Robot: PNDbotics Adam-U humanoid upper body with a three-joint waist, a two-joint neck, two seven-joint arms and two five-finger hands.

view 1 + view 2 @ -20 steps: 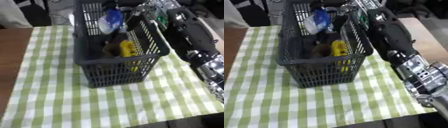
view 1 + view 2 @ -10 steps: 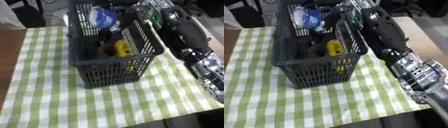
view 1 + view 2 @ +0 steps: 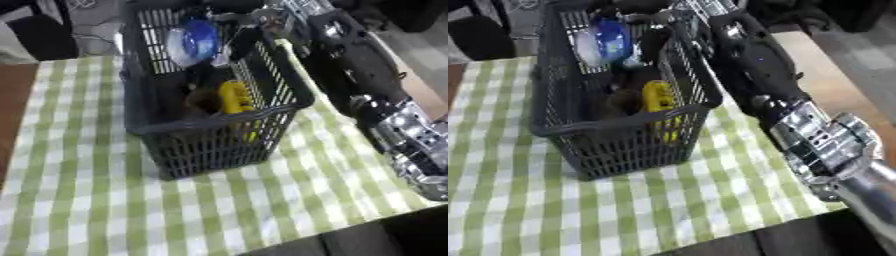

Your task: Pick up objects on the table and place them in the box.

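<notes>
A dark plastic basket [image 3: 219, 125] stands on the green checked cloth. Inside it lie a yellow object [image 3: 234, 97] and a brown one [image 3: 203, 100]. My right arm comes in from the right, and my right hand [image 3: 248, 31] is over the basket's far end. Its dark fingers are curled against a blue and white object [image 3: 192, 42], which sits at the level of the basket's rim. How much of that object is below the rim is hidden by the basket wall. My left hand shows in neither view.
The green and white checked cloth [image 3: 96, 200] covers the table around the basket. Bare brown tabletop [image 3: 833, 75] shows to the right of the cloth, beyond my forearm [image 3: 820, 140]. Dark shapes stand past the table's far edge.
The whole picture has shifted, so the camera moved. My right hand and the blue and white object stay over the basket's far end.
</notes>
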